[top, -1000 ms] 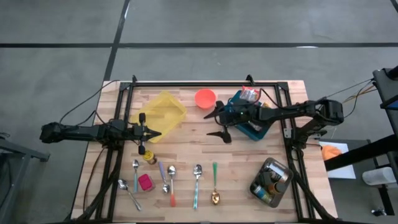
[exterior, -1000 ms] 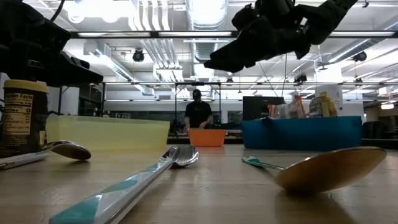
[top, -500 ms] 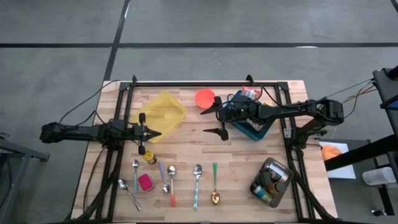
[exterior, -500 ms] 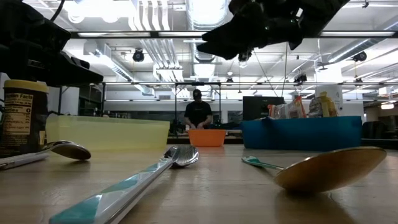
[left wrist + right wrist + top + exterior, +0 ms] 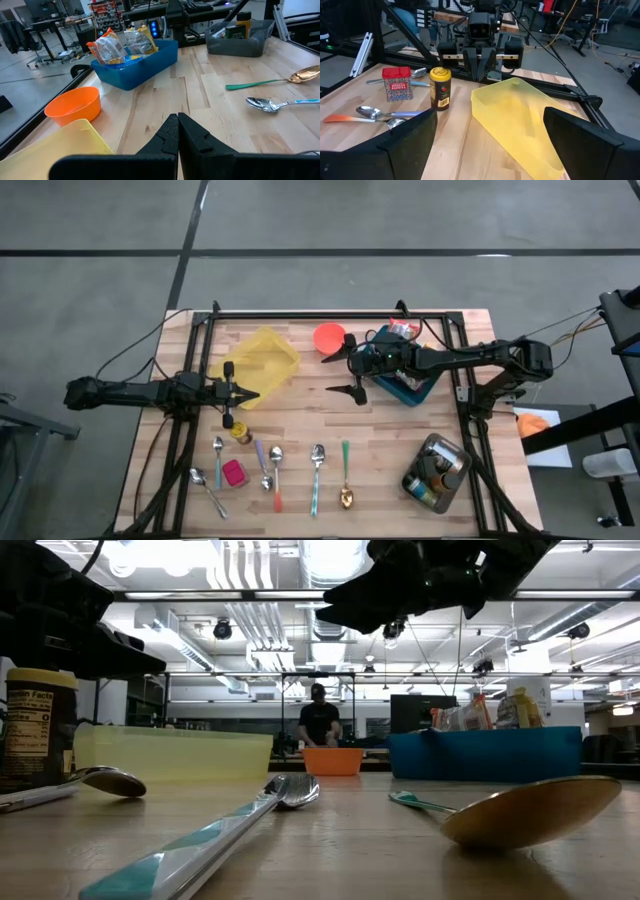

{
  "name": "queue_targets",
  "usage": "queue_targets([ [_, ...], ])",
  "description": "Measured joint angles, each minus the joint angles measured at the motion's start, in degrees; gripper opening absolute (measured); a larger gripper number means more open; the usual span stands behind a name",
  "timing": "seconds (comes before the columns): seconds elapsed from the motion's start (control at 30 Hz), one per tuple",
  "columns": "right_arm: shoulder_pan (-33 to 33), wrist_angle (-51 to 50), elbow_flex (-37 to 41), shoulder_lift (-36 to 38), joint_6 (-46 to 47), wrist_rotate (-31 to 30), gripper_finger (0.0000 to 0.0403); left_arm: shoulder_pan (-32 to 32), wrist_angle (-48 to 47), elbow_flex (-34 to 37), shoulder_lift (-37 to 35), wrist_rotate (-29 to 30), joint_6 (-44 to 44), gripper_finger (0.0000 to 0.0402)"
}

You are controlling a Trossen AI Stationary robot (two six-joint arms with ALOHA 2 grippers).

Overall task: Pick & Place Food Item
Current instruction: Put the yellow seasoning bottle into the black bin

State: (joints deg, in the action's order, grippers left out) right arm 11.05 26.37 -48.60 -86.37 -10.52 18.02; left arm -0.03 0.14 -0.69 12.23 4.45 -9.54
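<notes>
Overhead, the right gripper (image 5: 352, 376) hangs with fingers spread wide, holding nothing, above bare table; the blue bin (image 5: 405, 385) of snack packets (image 5: 400, 332) sits just behind it, the yellow tray (image 5: 262, 360) ahead.

Left gripper (image 5: 247, 393) waits, pinched closed.

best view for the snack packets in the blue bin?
Left wrist view: the snack packets stand unobstructed in the blue bin. High view: right arm partly covers them. Low view: only their tops. Right wrist view: none.

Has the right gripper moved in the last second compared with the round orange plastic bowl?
Yes. In the low view the right gripper has risen toward the ceiling lights; from above it has edged closer to the round orange plastic bowl, jaws open and empty.
</notes>
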Motion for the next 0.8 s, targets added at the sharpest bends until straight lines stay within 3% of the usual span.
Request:
queue_targets([
  [0.57,0.0,-0.02,0.0,0.0,0.0,-0.02,0.0363,0.04,0.26,-0.37,-0.02,0.59,1.05,0.0],
  [0.67,-0.02,0.0,0.0,0.0,0.0,-0.02,0.0363,0.09,-1.03,-4.55,-0.01,4.13,-0.44,0.0],
  [0.8,0.0,-0.02,0.02,0.0,0.0,-0.02,0.0363,0.07,-11.75,-13.05,0.22,5.39,-0.14,0.0],
])
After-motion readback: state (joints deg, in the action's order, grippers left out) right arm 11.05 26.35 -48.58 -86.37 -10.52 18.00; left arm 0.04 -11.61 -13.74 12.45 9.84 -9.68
